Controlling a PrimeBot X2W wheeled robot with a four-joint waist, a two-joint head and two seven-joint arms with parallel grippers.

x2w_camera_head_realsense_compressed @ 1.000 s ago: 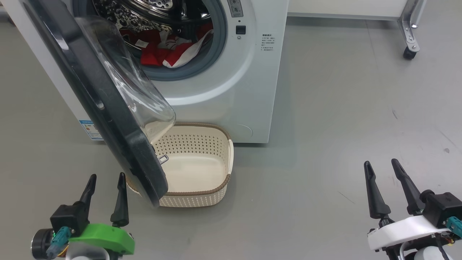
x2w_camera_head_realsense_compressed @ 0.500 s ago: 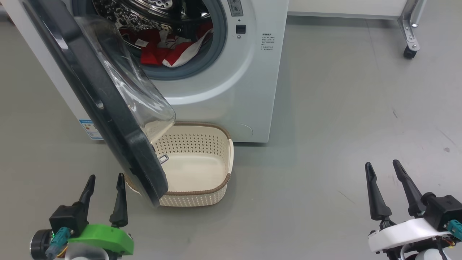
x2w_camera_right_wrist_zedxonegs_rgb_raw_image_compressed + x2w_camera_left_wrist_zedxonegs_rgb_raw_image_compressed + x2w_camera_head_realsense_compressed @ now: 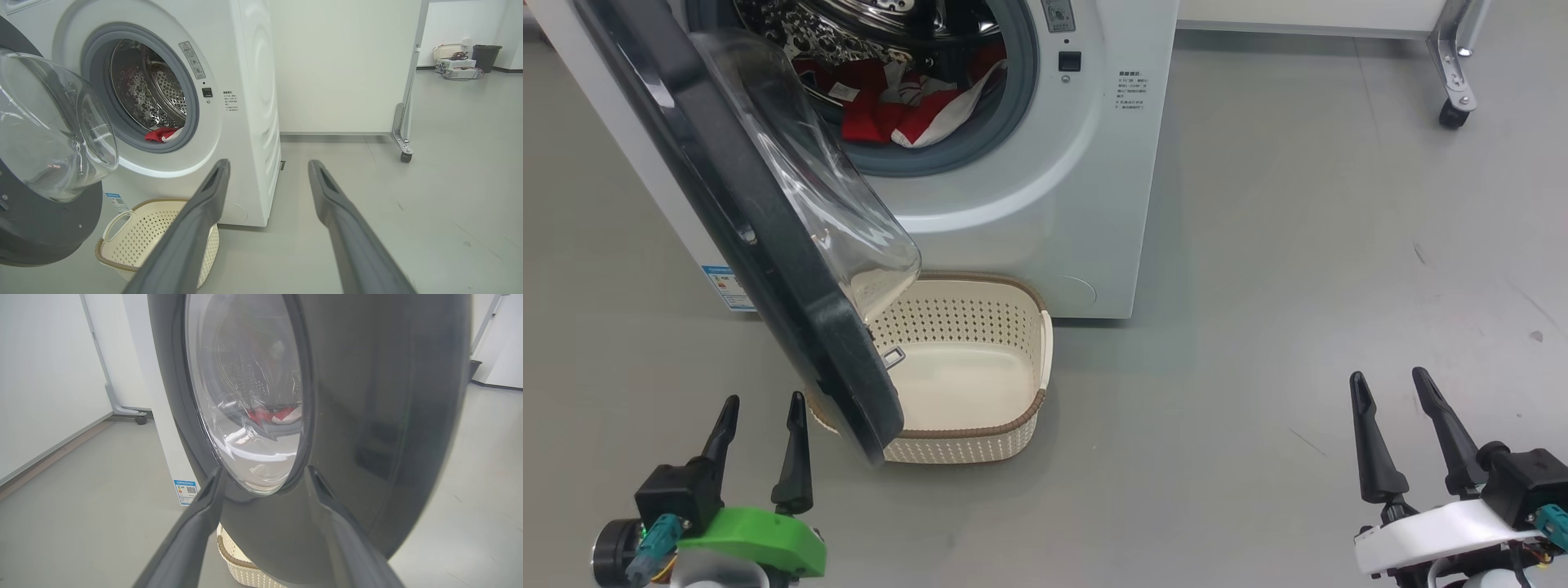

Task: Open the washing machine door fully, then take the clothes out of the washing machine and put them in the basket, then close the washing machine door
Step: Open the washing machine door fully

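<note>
Washing machine (image 3: 1029, 204) stands with door (image 3: 760, 245) half open, red clothes (image 3: 874, 118) in its drum, empty cream basket (image 3: 964, 449) before it

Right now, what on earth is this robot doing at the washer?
A robot is set to unload laundry. The washing machine door stands partly open, hanging over the empty basket on the floor before the washing machine. The red clothes lie in the drum. Both pincers are open and empty: the left pincer close by the door's lower edge, the right pincer off to the side.

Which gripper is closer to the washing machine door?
The left gripper, with the green mount, beside the washing machine door; the right gripper sits far off.
</note>
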